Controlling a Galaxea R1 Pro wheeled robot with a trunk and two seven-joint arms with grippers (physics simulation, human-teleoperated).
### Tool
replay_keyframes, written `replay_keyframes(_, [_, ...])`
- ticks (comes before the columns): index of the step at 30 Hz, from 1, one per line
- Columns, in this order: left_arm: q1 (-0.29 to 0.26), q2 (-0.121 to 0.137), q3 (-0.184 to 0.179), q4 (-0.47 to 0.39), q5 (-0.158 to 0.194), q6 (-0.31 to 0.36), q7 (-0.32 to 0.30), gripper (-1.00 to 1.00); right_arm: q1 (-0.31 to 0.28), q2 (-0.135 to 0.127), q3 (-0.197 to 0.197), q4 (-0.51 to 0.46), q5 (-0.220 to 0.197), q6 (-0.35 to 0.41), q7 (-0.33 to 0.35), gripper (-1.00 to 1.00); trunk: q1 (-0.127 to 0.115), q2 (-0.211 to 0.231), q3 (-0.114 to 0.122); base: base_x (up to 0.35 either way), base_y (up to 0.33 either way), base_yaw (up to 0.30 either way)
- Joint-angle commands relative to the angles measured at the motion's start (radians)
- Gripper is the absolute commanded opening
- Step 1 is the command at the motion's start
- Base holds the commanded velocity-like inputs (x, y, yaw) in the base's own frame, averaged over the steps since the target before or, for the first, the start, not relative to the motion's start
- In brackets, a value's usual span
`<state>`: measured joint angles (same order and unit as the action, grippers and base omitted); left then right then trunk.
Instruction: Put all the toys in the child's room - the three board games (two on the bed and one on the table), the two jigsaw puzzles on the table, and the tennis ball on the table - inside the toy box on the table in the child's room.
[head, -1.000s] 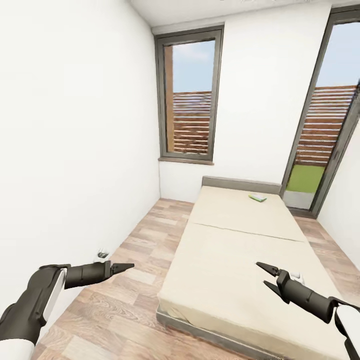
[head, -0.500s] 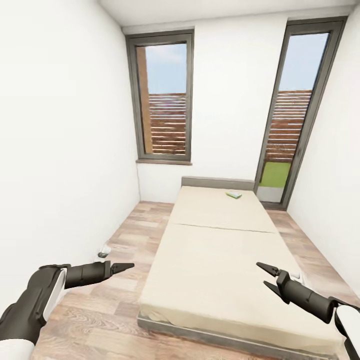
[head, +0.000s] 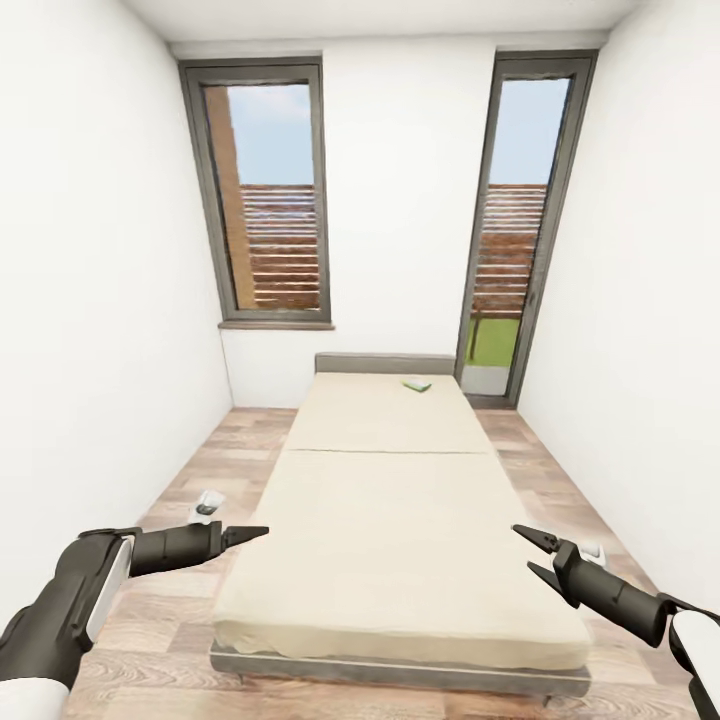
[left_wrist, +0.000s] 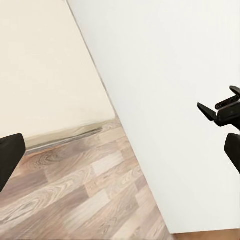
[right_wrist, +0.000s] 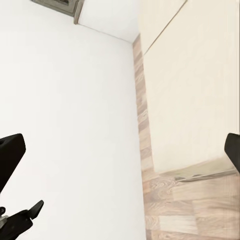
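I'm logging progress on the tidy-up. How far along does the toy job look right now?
Nothing visibly done yet. Both tools are empty: the left tool is open, the right tool open too, near the foot of the bed. One flat board game lies near the headboard, to be fetched. Nothing else lies on the mattress, so I can't judge the other toys or the box.

A long bed stands lengthwise mid-room, its wide mattress bare except one small flat box near the headboard, with narrow strips of wood floor between bed and side walls.
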<state>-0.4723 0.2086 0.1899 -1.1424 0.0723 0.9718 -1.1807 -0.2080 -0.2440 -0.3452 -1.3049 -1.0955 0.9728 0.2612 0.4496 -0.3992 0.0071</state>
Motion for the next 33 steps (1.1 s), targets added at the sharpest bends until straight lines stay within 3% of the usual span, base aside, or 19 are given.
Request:
replay_keyframes(1, [0.000,0.000,0.000,0.000,0.003,0.008,-0.001,1.00,-0.001,0.000,-0.001,0.001,0.009,0.004,0.010,1.00,0.000,-0.001,-0.002,0.065,-0.314,-0.035])
replay_keyframes(18, [0.000,-0.003,-0.001,0.000,0.003,0.005,0.000,1.00,-0.001,0.001,-0.001,0.000,0.010,0.003,0.010,1.00,0.000,-0.001,-0.025,0.095,-0.320,0.097])
replay_keyframes(33, [0.000,-0.004,-0.003,0.000,0.003,0.005,0.001,1.00,-0.001,0.002,-0.001,0.000,0.011,0.003,0.010,1.00,0.000,-0.001,-0.028,0.112,-0.321,0.034])
